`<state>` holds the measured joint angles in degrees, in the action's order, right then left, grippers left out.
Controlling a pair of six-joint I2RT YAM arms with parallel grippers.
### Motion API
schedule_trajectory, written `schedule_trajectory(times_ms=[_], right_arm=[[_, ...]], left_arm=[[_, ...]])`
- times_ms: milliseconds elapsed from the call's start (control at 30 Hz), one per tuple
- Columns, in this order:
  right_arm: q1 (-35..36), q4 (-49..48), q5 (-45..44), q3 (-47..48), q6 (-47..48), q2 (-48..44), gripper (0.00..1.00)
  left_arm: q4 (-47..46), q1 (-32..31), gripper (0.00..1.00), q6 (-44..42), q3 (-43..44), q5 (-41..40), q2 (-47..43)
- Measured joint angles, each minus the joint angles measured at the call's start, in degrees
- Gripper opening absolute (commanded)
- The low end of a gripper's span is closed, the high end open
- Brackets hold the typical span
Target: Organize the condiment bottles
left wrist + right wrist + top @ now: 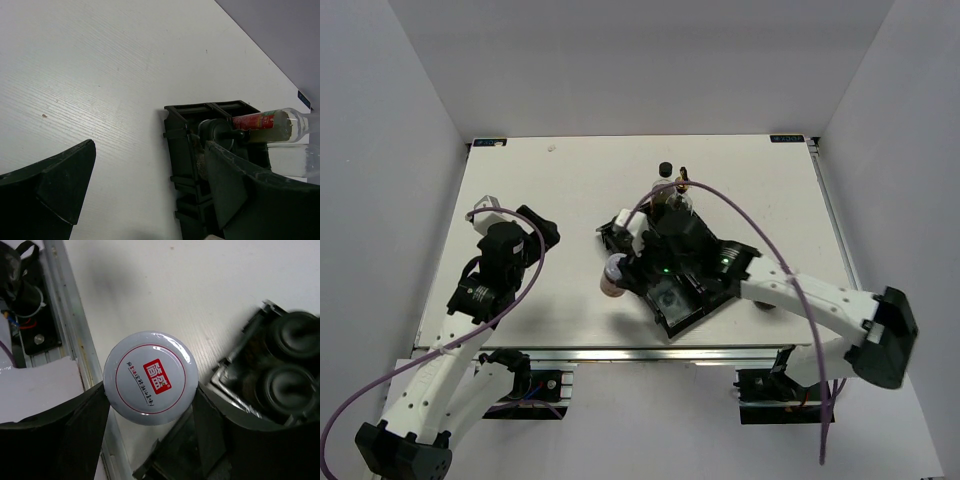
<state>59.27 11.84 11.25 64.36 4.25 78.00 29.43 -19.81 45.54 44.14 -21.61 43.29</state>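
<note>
My right gripper [150,405] is shut on a short jar with a white lid [150,377] that bears a red label. In the top view this jar [612,277] hangs at the left edge of the black tray [678,315], with the right gripper [620,268] over it. Two black-lidded jars [294,335] sit in the tray's compartments. A tall dark black-capped bottle [665,169] and a clear gold-spouted bottle [682,184] stand in the back end of the tray. My left gripper [542,232] is open and empty, left of the tray [186,150]. A clear bottle with a red label [260,121] shows beyond it.
The right arm lies across the tray and hides most of it in the top view. The table's front rail [75,340] and its cables run close under the held jar. Grey walls enclose the table on three sides.
</note>
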Motion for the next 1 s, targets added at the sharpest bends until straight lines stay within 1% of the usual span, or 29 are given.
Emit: schedule_trajectory(times_ms=[100,167,300,400,533,667,767,1000], right_arm=[[0.0,1.64,-6.71,-3.72,-2.8,-6.71,0.03],[-0.02,3.26,-12.0,-5.29,-4.28,-9.09,0.03],[-0.48,6.73,-21.16,-8.26,-7.23,-10.62,0.03],[-1.16,8.9,-25.33,-10.45,-8.96,-10.45,0.03],[-2.51,10.1,-27.17,-11.74,-10.36,-8.9,0.04],[-3.19,8.57,-27.54,-11.78,-10.97,-5.88,0.05],[-3.72,5.6,-27.41,-12.22,-11.41,-3.56,0.07],[-4.11,-3.61,-27.32,-16.87,-11.43,0.35,0.07]], left_arm=[[-0.37,0.0,0.98,0.0,-0.33,0.11,0.0],[-0.59,0.0,0.98,0.0,-0.5,0.2,0.0],[-0.85,0.0,0.98,0.0,-0.59,0.24,0.11],[-1.11,0.0,0.98,0.0,-0.59,0.24,0.35],[-1.16,0.0,0.98,0.0,-0.59,0.22,0.52],[-1.16,0.0,0.98,0.0,-0.59,0.22,0.52],[-1.14,0.0,0.98,0.0,-0.59,0.2,0.52],[-1.14,0.0,0.98,0.0,-0.61,0.17,0.52]])
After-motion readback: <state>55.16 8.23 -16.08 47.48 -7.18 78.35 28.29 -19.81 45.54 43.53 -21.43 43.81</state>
